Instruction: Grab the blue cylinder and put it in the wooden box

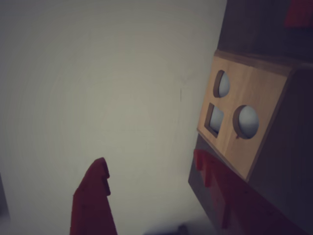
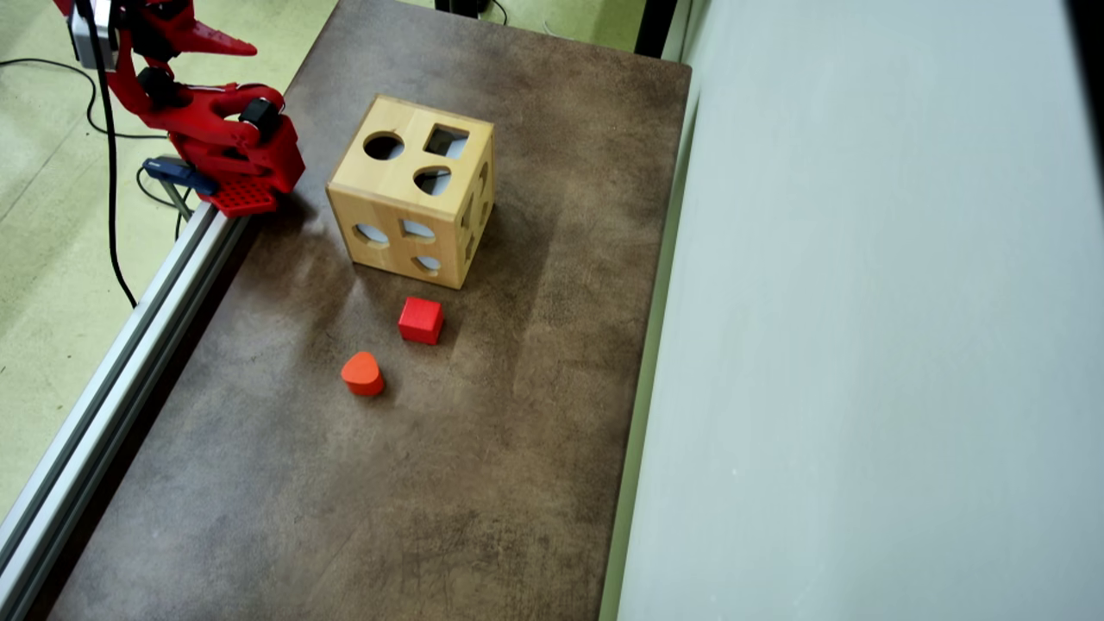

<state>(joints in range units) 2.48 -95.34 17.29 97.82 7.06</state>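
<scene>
No dark-blue cylinder block is seen on the brown bench (image 2: 483, 483) in either view. It is judged to be already inside the large light-wood box with shaped cut-outs (image 2: 412, 203), though nothing blue can be made out through the holes, so that cannot be confirmed. The box stands upright near the bench's far end.

The small red cube (image 2: 421, 320) and the orange rounded-triangle block (image 2: 362, 373) are left on the bench, just in front of the box in the overhead view, apart from each other.

The red arm's end effector (image 1: 146, 171) is raised well clear of the box, back over the arm's base. Its fingers are spread and nothing is held.

Task judged done or nearly done; only the arm's return is left.
</scene>
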